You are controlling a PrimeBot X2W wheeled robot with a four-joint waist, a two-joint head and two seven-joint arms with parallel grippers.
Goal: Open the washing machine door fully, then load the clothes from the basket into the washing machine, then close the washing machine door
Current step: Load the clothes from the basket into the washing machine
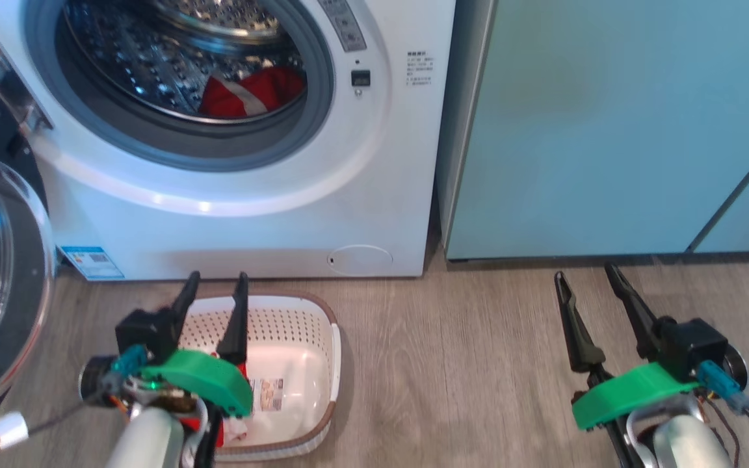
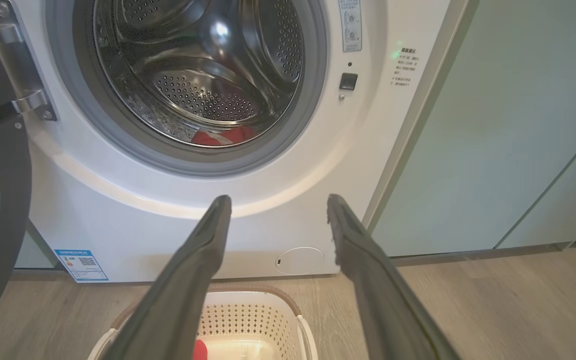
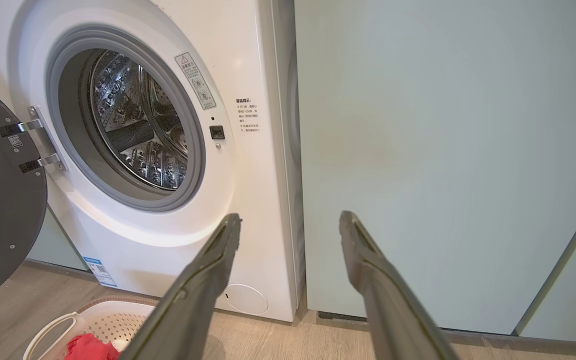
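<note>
Head view: blue sticker [image 1: 91, 262] on washing machine [image 1: 251, 221], print illegible.

drum [image 2: 203, 95]: perforated shiny steel. washing machine [image 1: 238, 227] front: glossy white. door [image 3: 13, 240]: glossy black rim, clear glass. basket [image 1: 296, 325]: white perforated plastic. clothes [image 1: 251, 94]: red cloth. floor [image 1: 452, 364]: matt wood grain. cabinets [image 1: 608, 130]: smooth matt teal.

White washing machine [image 1: 381, 162] with grey gasket [image 1: 186, 153] and dotted steel drum [image 1: 127, 65] at upper left of the frame. Red-and-white clothes [image 1: 251, 94]. White perforated, brown-rimmed basket [image 1: 290, 325]. Pale teal cabinets [image 1: 608, 130]. Grey wood-grain floor [image 1: 446, 364]. Washing machine door [image 3: 13, 210] rimmed black.
</note>
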